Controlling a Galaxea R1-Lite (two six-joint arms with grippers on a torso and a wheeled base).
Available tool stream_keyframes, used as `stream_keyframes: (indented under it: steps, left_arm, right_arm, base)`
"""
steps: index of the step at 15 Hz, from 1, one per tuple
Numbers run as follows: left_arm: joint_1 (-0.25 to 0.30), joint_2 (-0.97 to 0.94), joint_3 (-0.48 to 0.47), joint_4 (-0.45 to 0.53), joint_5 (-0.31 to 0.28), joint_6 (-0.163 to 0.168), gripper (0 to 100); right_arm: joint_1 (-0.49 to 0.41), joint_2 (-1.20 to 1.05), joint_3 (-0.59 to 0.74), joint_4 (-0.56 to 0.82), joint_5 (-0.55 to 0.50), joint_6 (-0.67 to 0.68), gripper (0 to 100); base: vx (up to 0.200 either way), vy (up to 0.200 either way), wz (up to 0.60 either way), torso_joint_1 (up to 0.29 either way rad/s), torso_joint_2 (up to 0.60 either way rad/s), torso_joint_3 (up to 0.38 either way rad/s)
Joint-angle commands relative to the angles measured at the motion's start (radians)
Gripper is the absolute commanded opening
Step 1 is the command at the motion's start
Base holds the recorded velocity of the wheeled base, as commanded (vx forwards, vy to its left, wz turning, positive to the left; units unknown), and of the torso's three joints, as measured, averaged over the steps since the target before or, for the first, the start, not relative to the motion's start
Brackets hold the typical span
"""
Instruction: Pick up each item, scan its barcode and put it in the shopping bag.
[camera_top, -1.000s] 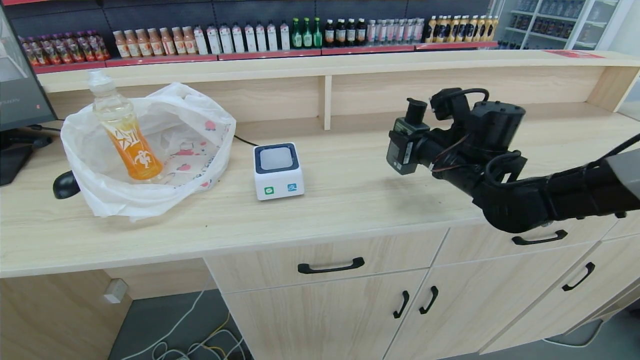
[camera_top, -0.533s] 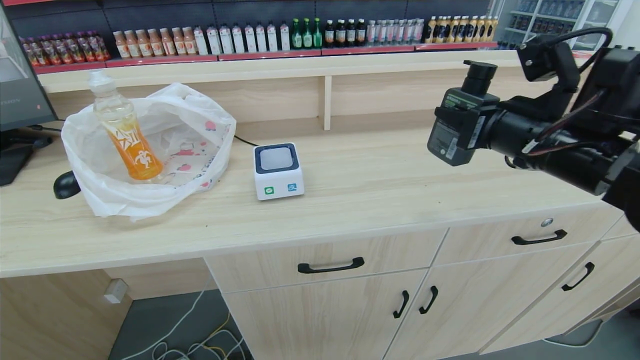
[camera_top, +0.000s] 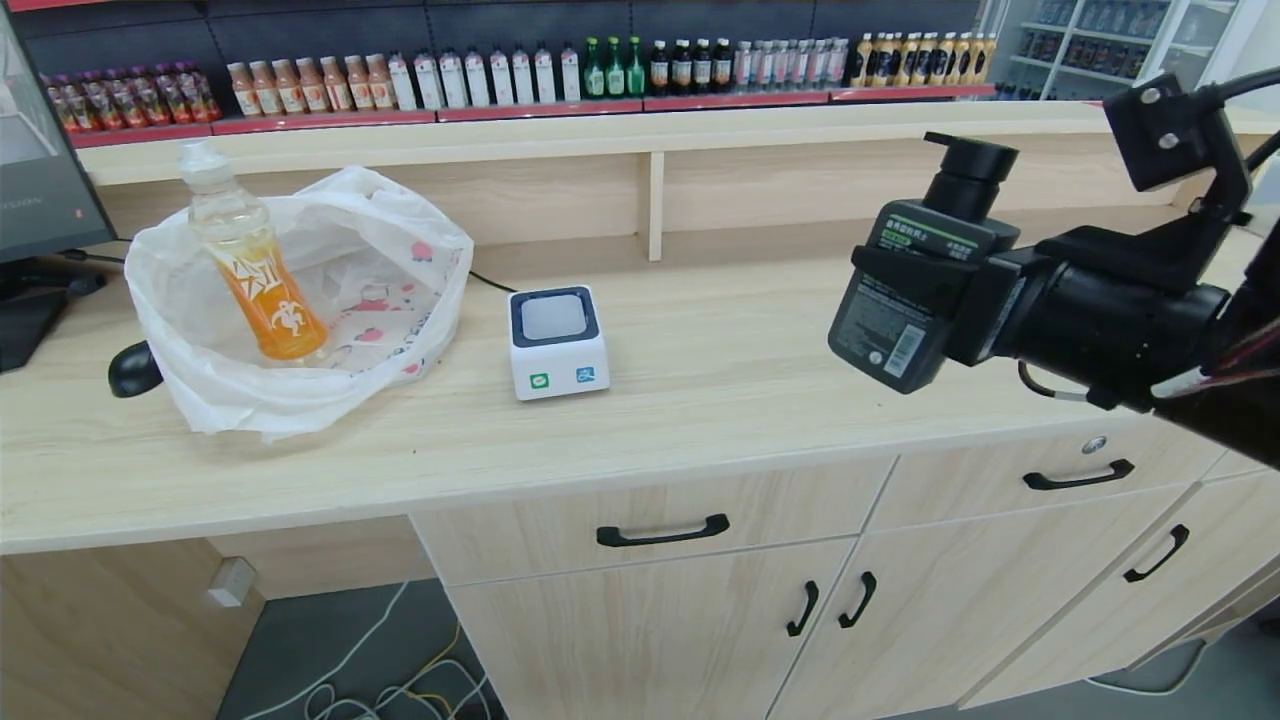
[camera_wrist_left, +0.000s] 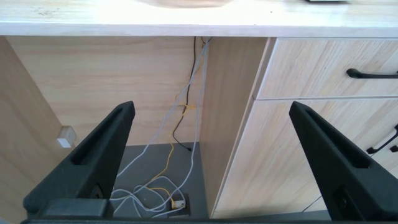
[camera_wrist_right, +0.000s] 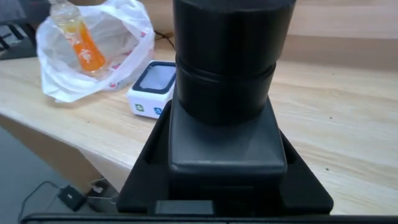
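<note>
The right arm (camera_top: 1150, 330) reaches in from the robot's right with its forearm roughly level and its wrist aimed toward the left. The right gripper (camera_top: 950, 300) is clamped around a dark bottle (camera_top: 885, 320), holding it off the surface with the cap up and the body tilted slightly. The left gripper (camera_wrist_left: 211, 109) sits low and points forward. Its 2 fingers (camera_wrist_left: 93, 155) are spread wide apart with nothing between them.

Drink bottle (camera_top: 262, 290) in bag (camera_top: 405, 250), left of scanner (camera_top: 556, 342), on counter (camera_top: 720, 370)
</note>
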Motion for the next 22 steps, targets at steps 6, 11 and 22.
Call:
stream_keyframes:
  steps: [6, 11, 22]
  left_arm:
    - [0.0, 0.0, 0.0, 0.0, 0.0, 0.0, 100]
    - [-0.002, 0.0, 0.0, 0.0, 0.0, 0.0, 100]
    - [0.0, 0.0, 0.0, 0.0, 0.0, 0.0, 100]
  right_arm:
    - [0.055, -0.003, 0.245, -0.277, 0.18, 0.178, 0]
    - [0.158, 0.181, 0.27, -0.63, 0.225, 0.394, 0]
    - [0.209, 0.284, 0.229, -0.892, 0.403, 0.717, 0]
  base:
    - [0.0, 0.0, 0.0, 0.0, 0.0, 0.0]
    - [0.0, 0.0, 0.0, 0.0, 0.0, 0.0]
    - [0.0, 0.0, 0.0, 0.0, 0.0, 0.0]
